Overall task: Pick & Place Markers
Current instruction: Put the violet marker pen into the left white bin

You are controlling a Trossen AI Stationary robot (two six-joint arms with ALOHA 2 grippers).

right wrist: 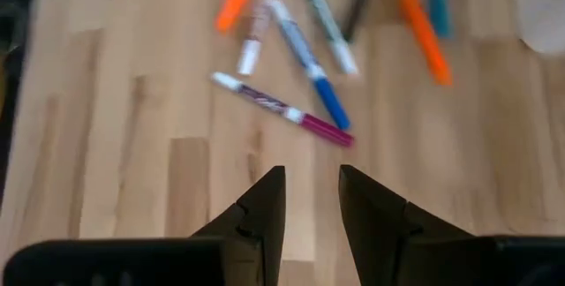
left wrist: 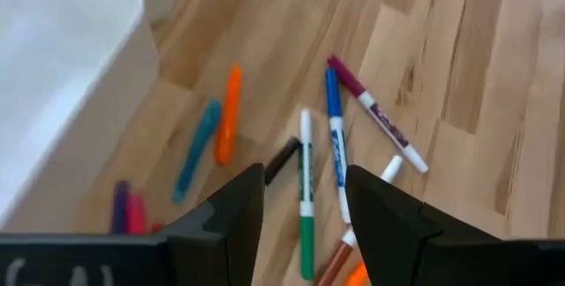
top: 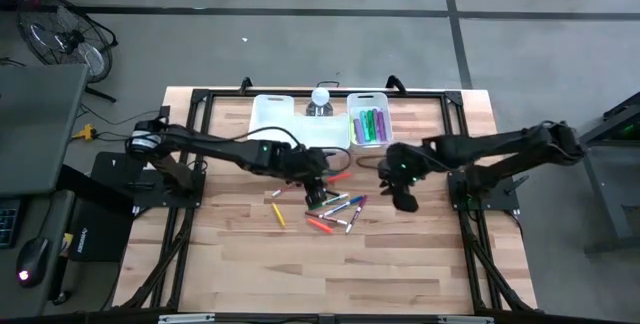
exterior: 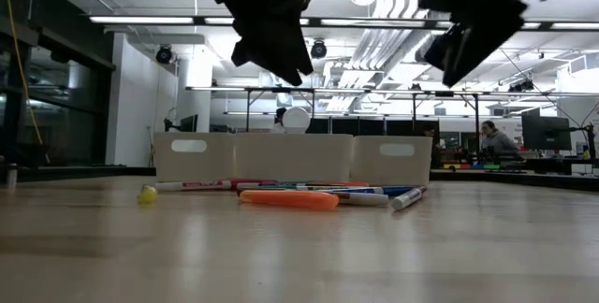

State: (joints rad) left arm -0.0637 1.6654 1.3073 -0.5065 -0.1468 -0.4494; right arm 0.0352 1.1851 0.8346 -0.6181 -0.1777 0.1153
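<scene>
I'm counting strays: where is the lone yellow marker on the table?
In the high view the yellow marker lies on the table apart from the main pile of markers, on the pile's left side, just below the left gripper.

No readable text; print on marker barrels (left wrist: 338, 155) illegible.

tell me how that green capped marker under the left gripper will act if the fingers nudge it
The green-capped marker is a thin, round stick lying flat on the wooden table, so it would probably roll sideways if nudged. It looks rigid and likely light. The left gripper hangs open above it, and blue marker alongside may get bumped.
</scene>
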